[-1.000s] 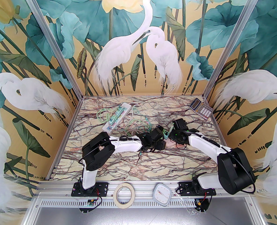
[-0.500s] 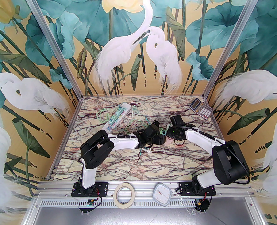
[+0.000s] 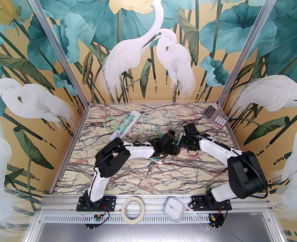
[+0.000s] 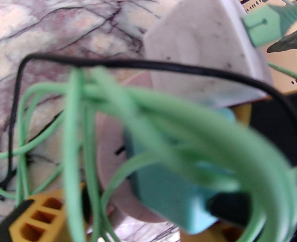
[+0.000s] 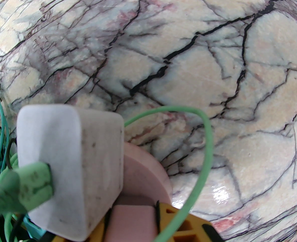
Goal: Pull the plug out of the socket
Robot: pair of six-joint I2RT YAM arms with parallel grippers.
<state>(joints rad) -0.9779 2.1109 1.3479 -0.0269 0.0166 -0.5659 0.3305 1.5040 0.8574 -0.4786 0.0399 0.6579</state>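
A pale pink round socket (image 5: 143, 175) sits just above the marble at mid-table, also seen as the socket (image 4: 110, 145) in the left wrist view. A teal plug (image 4: 168, 185) and a white charger block (image 5: 70, 165) with a green cable end (image 5: 35, 183) are stuck into it. My right gripper (image 5: 128, 225) is shut on the socket's pink body, with both yellow fingers (image 5: 186, 225) showing. My left gripper (image 4: 131, 225) faces it with yellow fingers (image 4: 35, 218) either side of the teal plug. Blurred green cables hide whether the fingers touch it. From above, the left gripper (image 3: 174, 147) and right gripper (image 3: 181, 145) meet.
A white power strip (image 3: 124, 125) with several teal plugs lies at the back left, with green cables (image 3: 146, 135) trailing toward the grippers. A calculator (image 3: 215, 116) sits at the back right. A tape roll (image 3: 133, 209) and a small clock (image 3: 174, 208) rest on the front rail.
The right arm swung left and closer to the left gripper, then held still. The left arm's elbow moved right and its wrist edged toward the socket.
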